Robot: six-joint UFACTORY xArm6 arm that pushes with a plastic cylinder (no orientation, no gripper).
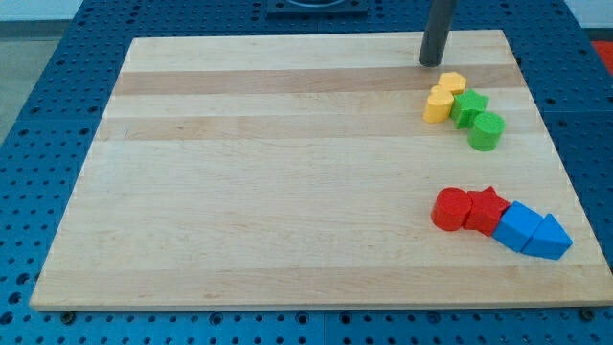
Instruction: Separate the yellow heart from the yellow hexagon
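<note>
The yellow hexagon (452, 83) lies near the board's upper right. The yellow heart (439, 105) sits just below and left of it, touching it. My tip (431, 63) rests on the board just above and left of the hexagon, a small gap away. The dark rod rises out of the view's top.
A green star (468, 106) touches the yellow blocks on their right, with a green cylinder (487, 131) below it. At lower right a red cylinder (448, 209), a red star (486, 211), a blue cube (518, 226) and a blue triangle (550, 239) stand in a row. The wooden board (268, 172) ends close on the right.
</note>
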